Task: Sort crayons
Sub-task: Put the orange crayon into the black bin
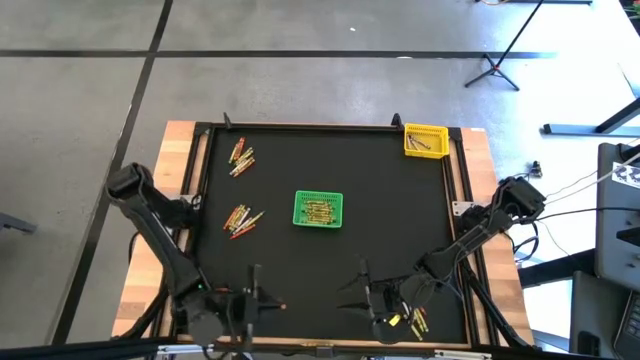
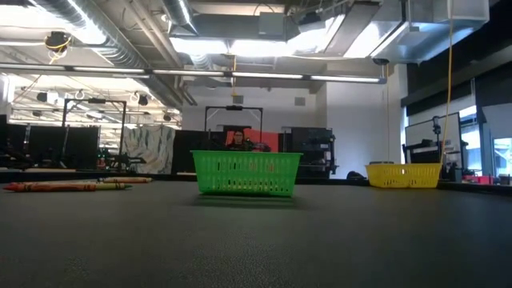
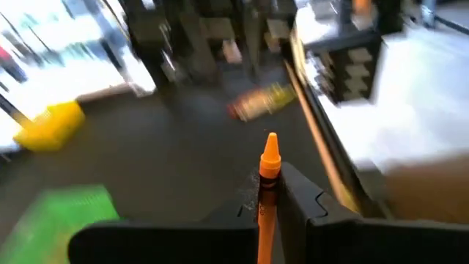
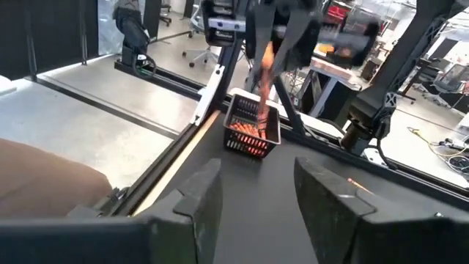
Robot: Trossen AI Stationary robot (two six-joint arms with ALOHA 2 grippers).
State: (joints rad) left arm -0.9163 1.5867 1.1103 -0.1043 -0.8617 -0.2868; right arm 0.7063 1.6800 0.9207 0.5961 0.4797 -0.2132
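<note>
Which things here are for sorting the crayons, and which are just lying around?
For the job:
- thin orange crayon pinched in the shut left gripper
- loose red, orange and yellow crayon piles on the black mat
- green mesh basket
- yellow mesh basket
- black mesh basket

Just lying about:
- black tripod stand on the floor
- wooden table edge

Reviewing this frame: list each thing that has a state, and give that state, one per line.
Left gripper: shut on an orange crayon, near the table's front edge.
Right gripper: open, empty.
Green basket: upright mid-table, crayons inside.
Yellow basket: upright at the far right corner, a few crayons inside.
Black basket: upright, reddish crayons inside.
Loose crayons: lying flat in piles on the mat.
</note>
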